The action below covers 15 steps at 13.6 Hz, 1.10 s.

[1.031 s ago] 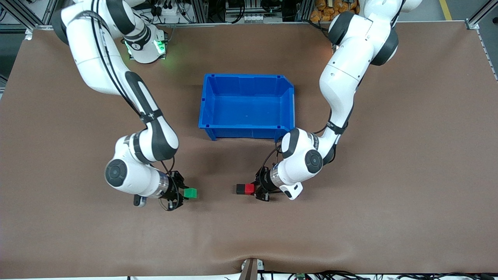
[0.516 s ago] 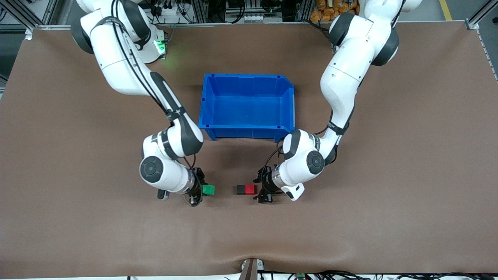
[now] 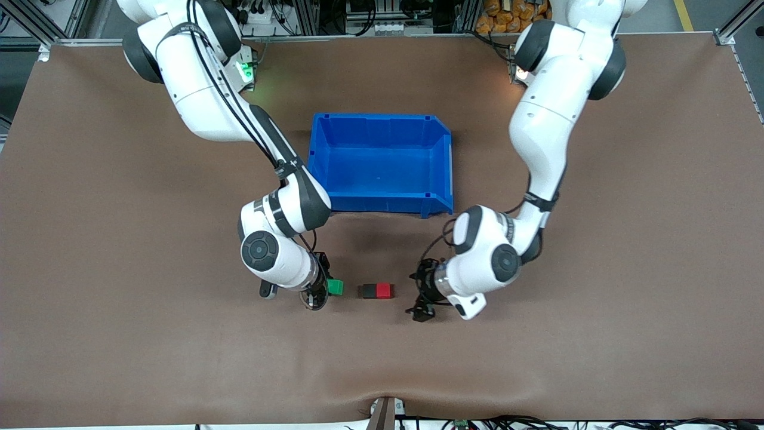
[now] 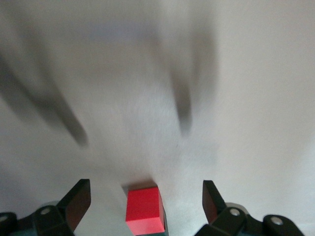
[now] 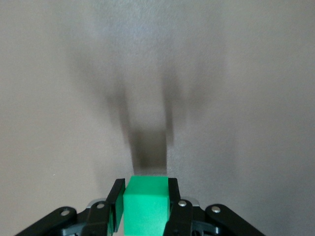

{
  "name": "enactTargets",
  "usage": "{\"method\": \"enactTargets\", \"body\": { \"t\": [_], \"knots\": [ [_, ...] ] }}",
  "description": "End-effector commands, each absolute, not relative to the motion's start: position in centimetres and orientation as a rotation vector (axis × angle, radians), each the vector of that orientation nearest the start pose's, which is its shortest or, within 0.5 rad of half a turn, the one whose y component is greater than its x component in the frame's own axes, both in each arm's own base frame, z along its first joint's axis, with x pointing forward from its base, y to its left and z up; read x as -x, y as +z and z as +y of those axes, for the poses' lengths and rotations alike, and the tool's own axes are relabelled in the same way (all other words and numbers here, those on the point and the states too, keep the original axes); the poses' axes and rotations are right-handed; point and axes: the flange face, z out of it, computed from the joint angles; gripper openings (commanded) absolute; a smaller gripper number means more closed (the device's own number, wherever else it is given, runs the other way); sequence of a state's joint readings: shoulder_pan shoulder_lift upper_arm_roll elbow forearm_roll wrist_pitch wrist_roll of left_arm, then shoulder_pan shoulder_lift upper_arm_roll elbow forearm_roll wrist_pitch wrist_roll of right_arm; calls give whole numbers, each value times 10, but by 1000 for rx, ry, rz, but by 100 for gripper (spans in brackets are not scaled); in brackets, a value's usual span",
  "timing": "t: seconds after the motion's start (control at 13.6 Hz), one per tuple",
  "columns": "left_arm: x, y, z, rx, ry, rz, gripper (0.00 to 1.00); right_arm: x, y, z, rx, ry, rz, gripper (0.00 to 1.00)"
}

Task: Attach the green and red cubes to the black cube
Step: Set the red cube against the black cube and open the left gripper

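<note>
two joined cubes [image 3: 376,291]: black, red.

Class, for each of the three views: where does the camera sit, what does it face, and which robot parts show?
Front: high across the table, facing both arms, blue bin.
Left wrist: on the left arm, open left gripper, red cube.
Right wrist: right gripper gripping green cube.
Shared: both cubes show in front too.
</note>
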State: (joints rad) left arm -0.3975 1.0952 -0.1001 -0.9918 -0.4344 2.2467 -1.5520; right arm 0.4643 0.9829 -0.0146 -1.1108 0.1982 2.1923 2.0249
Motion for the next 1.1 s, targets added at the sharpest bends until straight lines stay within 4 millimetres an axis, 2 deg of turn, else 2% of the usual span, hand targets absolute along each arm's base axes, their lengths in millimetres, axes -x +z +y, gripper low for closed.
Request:
{"method": "enactTargets", "body": {
  "t": [0.0,0.15,0.29,0.52,0.88,1.03],
  "knots": [
    [-722,234,-332,2790,523,-2025,100,-709,214,362,1955,128,2241,0],
    [-731,244,-301,2862,526,-1914,100,-707,215,373,1934,123,2226,0],
    [-743,265,-257,2916,520,-1823,100,-705,215,380,1928,124,2214,0],
    [-748,304,-210,2929,454,-1688,100,-701,214,388,1934,120,2196,0],
    [-732,384,-182,2962,306,-1348,100,-693,205,403,1955,120,2176,0],
    [-723,429,-157,2988,255,-1178,100,-688,203,409,1970,126,2176,0]
  ]
}}
